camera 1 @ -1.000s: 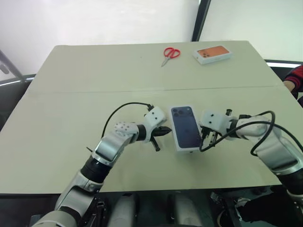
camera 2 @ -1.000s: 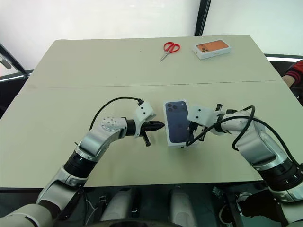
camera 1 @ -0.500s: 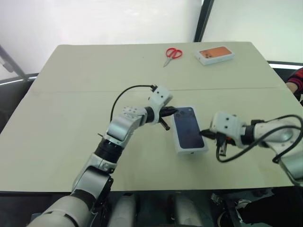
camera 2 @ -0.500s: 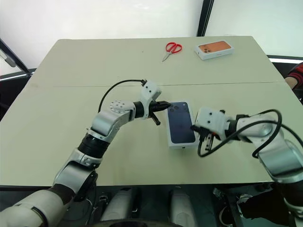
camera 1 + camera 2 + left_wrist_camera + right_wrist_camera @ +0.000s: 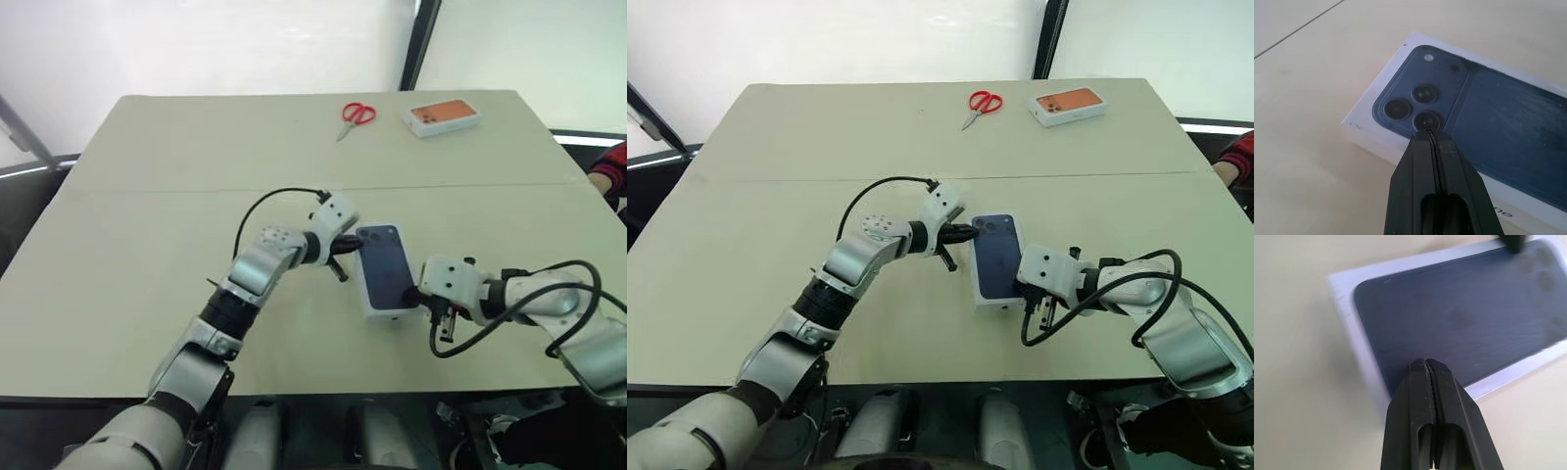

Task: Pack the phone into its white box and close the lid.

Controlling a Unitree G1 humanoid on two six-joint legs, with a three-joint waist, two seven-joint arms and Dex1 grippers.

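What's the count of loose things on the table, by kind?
Phone boxes: 2, the blue-faced lid closed on its white box, and the orange-topped box
Scissors: 1, the red scissors
Total: 3

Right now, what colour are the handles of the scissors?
Red; the scissors show best in the right eye view.

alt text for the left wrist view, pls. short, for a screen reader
The left gripper, its two black fingers shut, points at the camera-lens corner of the lid, a white box top printed with a dark blue phone image. Its tips sit over the near edge by the three lenses; contact cannot be told. The closed box lies flat on the beige table.
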